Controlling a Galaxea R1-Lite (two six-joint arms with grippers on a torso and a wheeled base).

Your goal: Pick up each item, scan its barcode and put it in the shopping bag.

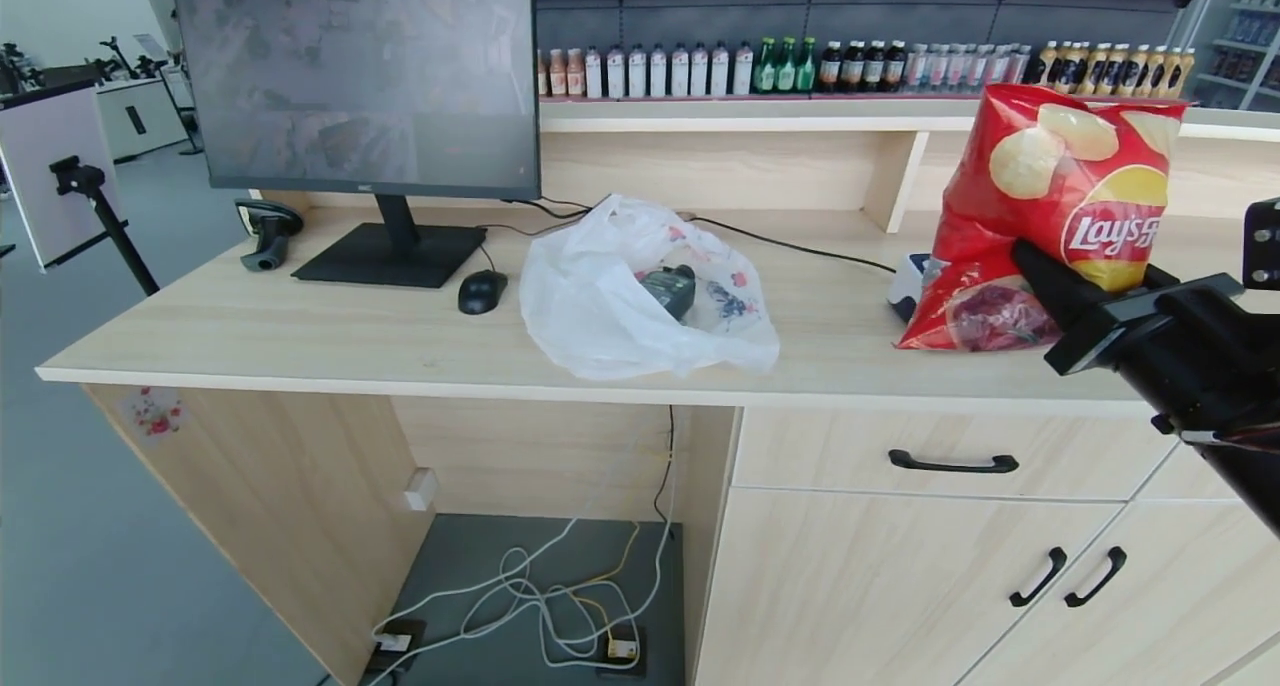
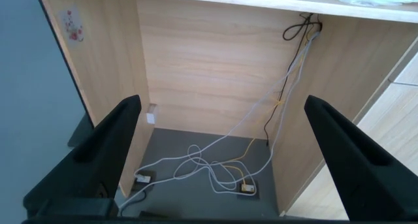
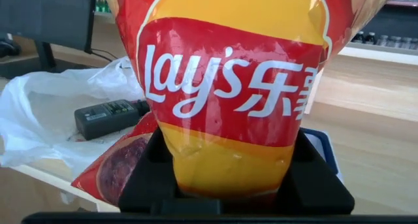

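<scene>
Red chip bag is clamped in the right tool above the surface; the white shopping bag lies well to that tool's left. The left tool gapes wide, cables ahead of it. Close up, the right tool's fingers pinch the chip bag's lower part.

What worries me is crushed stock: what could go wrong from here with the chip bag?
The right gripper clamps the puffed chip bag low down, so the tall top may tip, or the squeeze may crush chips. The shopping bag lies slumped on the counter with a dark bottle in its mouth; the chip bag may catch there or shove it along instead of dropping in.
</scene>
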